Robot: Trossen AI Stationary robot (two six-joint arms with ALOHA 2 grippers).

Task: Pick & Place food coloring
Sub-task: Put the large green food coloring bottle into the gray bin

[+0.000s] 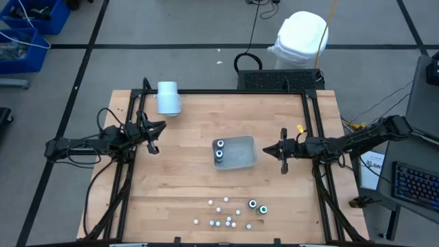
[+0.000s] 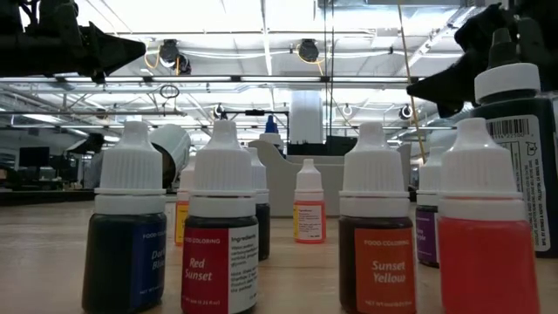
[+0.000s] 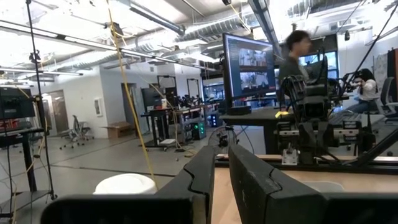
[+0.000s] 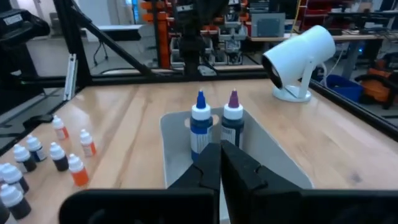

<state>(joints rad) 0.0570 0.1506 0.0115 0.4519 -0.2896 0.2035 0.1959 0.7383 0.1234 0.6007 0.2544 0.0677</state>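
2 food coloring bottles [image 4: 216, 127], 1 blue-tipped and 1 purple-tipped, are standing upright side by side just ahead of my right gripper [image 4: 220, 152], whose fingers are pressed together. 2 more dark bottles [image 1: 257, 206] are standing well off to that gripper's side, near the table's front edge. The small whitish-capped bottles [image 1: 221, 212] are sitting scattered upright beside those 2.

Wooden table [image 1: 171, 178], translucent tray [image 1: 241, 156] mid-table, scattered food coloring bottles [image 1: 228, 211] (near edge), pale cylinder [image 1: 168, 97]
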